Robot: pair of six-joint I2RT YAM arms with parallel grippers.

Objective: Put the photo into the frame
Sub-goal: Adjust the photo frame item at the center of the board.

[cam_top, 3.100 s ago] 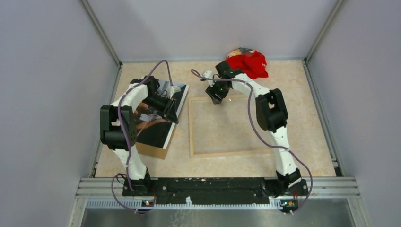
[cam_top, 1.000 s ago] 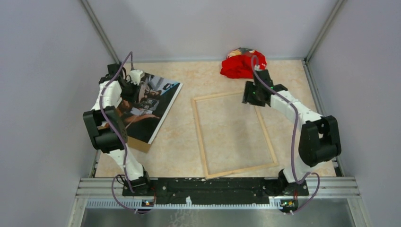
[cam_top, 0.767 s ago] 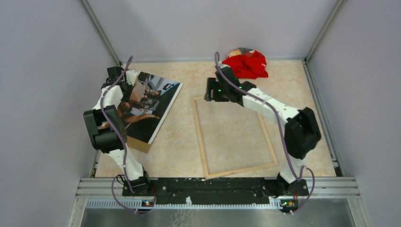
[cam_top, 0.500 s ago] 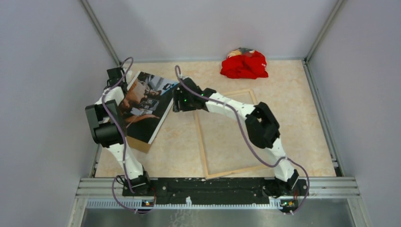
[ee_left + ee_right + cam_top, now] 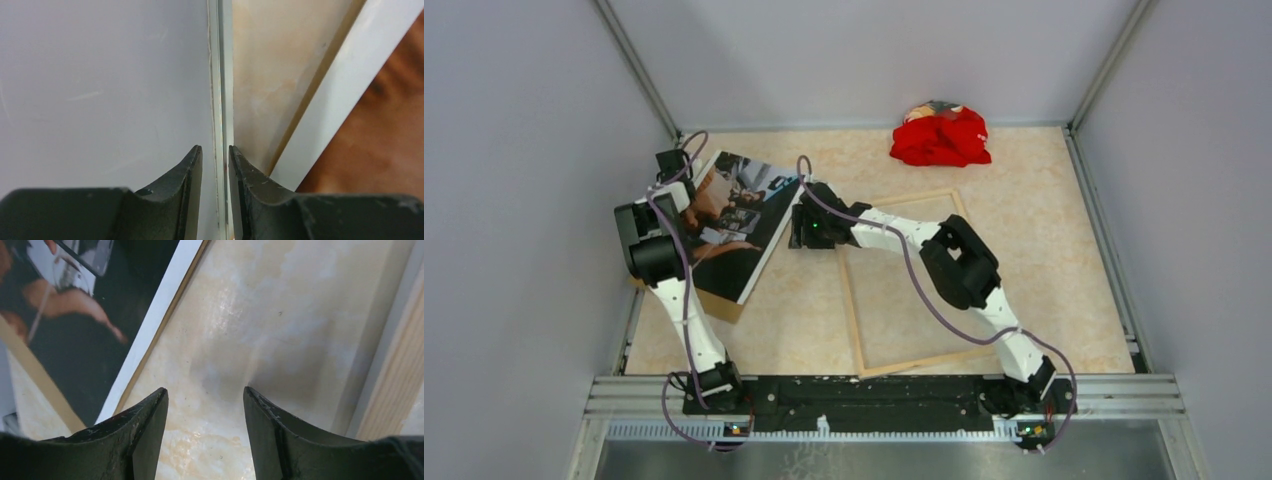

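Note:
The photo [image 5: 734,215], a dark print with a white border, lies face up at the table's left on a brown backing board [image 5: 724,305]. The frame [image 5: 848,300] lies wood side up in the middle. My left gripper [image 5: 672,165] is at the photo's far left corner by the wall. In the left wrist view its jaws [image 5: 215,148] stand a narrow gap apart with nothing between them, the photo's white border [image 5: 345,95] to their right. My right gripper [image 5: 802,232] is open over bare table [image 5: 205,390], between the photo's edge [image 5: 75,305] and the frame's rail [image 5: 395,385].
A red cloth [image 5: 942,137] is bunched at the back wall. The grey side wall [image 5: 100,90] and its metal strip stand right in front of the left fingers. The right arm stretches across the frame's far left corner.
The right arm has swung left from the frame's far right corner, across its far rail, to the gap beside the photo. The left gripper has moved to the photo's far left corner.

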